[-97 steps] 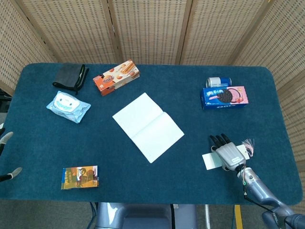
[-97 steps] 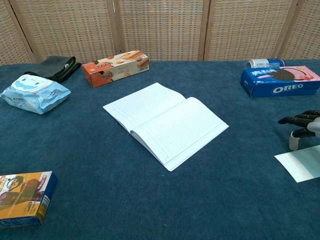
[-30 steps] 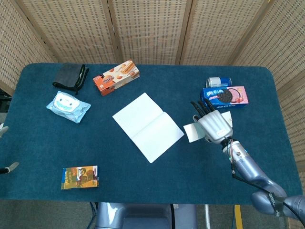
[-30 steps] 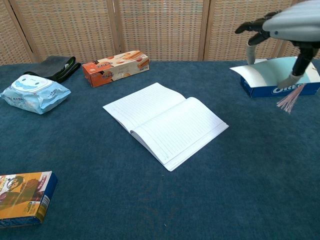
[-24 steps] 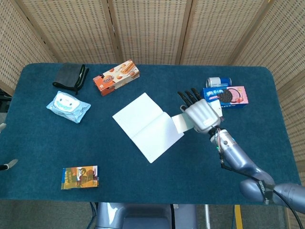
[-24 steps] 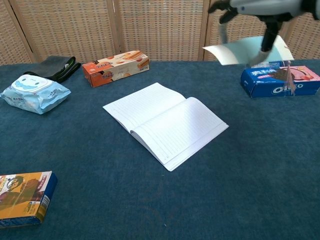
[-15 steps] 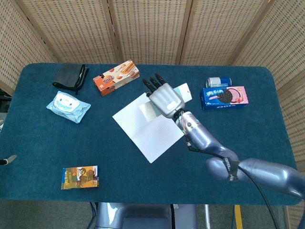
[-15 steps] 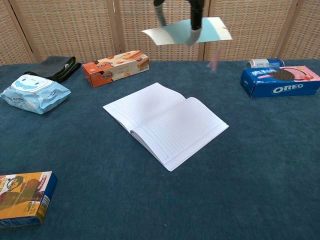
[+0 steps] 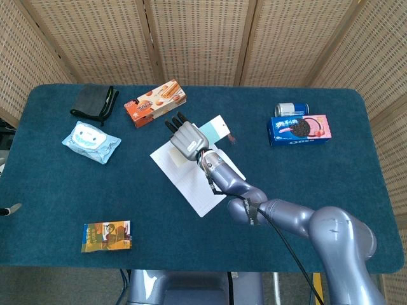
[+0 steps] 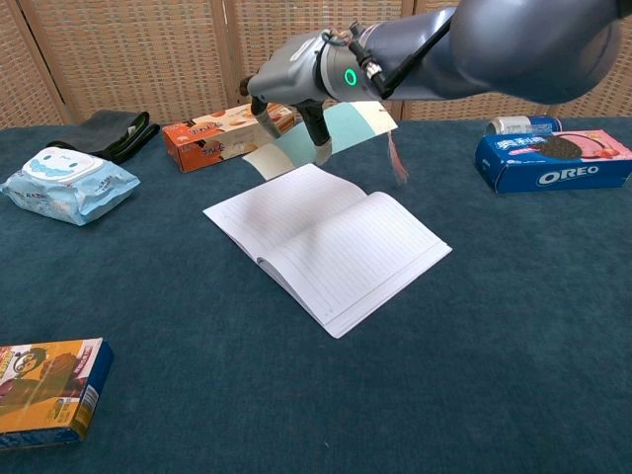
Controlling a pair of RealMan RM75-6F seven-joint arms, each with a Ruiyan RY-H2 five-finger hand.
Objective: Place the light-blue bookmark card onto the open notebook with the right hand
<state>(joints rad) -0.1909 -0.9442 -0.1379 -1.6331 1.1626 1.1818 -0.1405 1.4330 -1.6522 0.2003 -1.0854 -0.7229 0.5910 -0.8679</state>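
The open white notebook (image 9: 198,170) (image 10: 328,240) lies flat in the middle of the blue table. My right hand (image 9: 186,138) (image 10: 296,75) hovers over the notebook's far left page and holds the light-blue bookmark card (image 9: 215,129) (image 10: 332,132) in its fingers. The card is tilted in the air above the notebook's far edge, not touching the paper. Its pink tassel (image 9: 230,138) (image 10: 396,158) dangles from the right end. Only a grey tip of my left hand (image 9: 6,209) shows at the left edge of the head view.
An orange biscuit box (image 9: 155,102) lies just behind the hand. A black pouch (image 9: 93,101) and a wipes pack (image 9: 91,141) are at the far left. An Oreo box (image 9: 299,129) and a can (image 9: 291,108) sit at the right, a small snack box (image 9: 106,236) at the front left.
My right hand lifted the card from the table's right front and carried it left, past the Oreo box, to above the notebook's far side. The left hand stayed at the edge.
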